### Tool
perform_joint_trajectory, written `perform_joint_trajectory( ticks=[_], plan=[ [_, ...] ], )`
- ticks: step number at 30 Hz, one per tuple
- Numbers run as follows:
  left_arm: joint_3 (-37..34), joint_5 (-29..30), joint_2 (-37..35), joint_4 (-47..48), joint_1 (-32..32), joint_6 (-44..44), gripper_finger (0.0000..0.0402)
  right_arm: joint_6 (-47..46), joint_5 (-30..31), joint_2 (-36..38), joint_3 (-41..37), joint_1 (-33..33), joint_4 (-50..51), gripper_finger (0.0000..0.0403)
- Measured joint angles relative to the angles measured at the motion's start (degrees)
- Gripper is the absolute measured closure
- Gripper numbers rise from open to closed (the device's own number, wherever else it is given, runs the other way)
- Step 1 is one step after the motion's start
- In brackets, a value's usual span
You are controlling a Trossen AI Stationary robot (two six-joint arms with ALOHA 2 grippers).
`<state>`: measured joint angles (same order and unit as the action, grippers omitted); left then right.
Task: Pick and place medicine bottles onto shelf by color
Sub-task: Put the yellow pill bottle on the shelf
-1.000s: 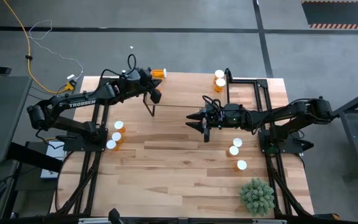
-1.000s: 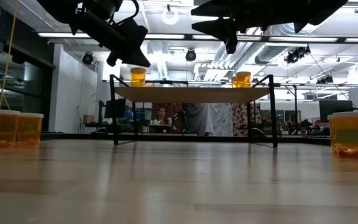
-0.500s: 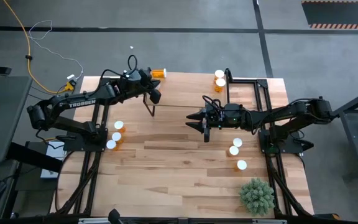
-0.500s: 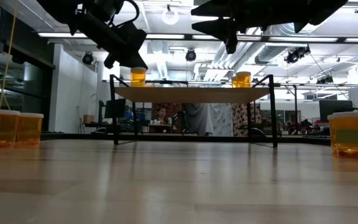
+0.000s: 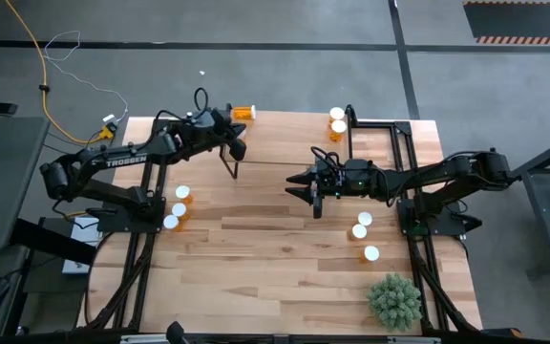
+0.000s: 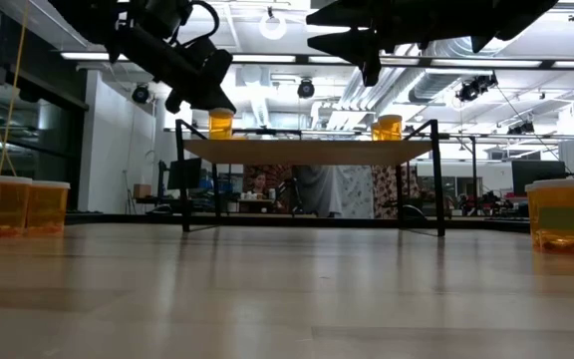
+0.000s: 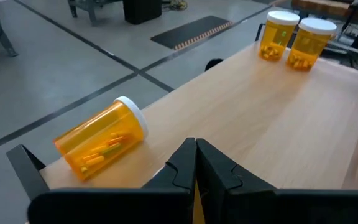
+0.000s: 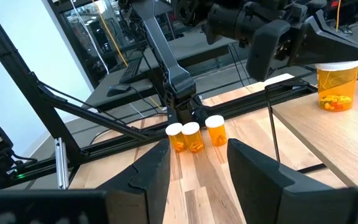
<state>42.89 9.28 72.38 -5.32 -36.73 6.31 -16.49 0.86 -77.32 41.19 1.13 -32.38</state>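
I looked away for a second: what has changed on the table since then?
Only the left gripper moved: shut and empty, it edged slightly toward the orange, white-capped pill bottle lying on its side on the low light-wood shelf. The right gripper, open and empty, and every bottle stayed put.

The shelf (image 5: 294, 143) stands at the table's (image 5: 285, 258) far edge. On the shelf, one bottle (image 5: 243, 113) lies at its left end and two bottles (image 5: 337, 120) stand at its right end. Three bottles (image 5: 177, 208) cluster left of the shelf, nearer the front; three bottles (image 5: 363, 239) and a plant (image 5: 394, 301) sit front-right of it.
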Motion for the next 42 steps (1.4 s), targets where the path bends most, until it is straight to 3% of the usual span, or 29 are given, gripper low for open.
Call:
perform_joint_trajectory(
  ticks=[13, 29, 34, 42],
  plan=[
    [-3.69, -1.06, -0.73, -7.90, 0.00, 2.03, 0.0402, 0.01, 0.00, 0.00, 0.00, 0.02, 0.00, 0.0251],
    [0.32, -0.44, -2.97, -5.96, 0.00, 1.28, 0.0401, 0.00, -0.02, 0.00, 0.00, 0.00, 0.00, 0.0251],
    [6.96, 1.69, -2.77, 2.20, -1.33, -2.00, 0.0402, 0.01, 0.00, -0.01, 0.00, 0.01, 0.00, 0.0251],
    [26.24, -1.32, 2.89, 20.66, -6.36, -8.41, 0.0383, 0.00, 0.00, 0.00, 0.00, 0.02, -0.01, 0.0251]
  ],
)
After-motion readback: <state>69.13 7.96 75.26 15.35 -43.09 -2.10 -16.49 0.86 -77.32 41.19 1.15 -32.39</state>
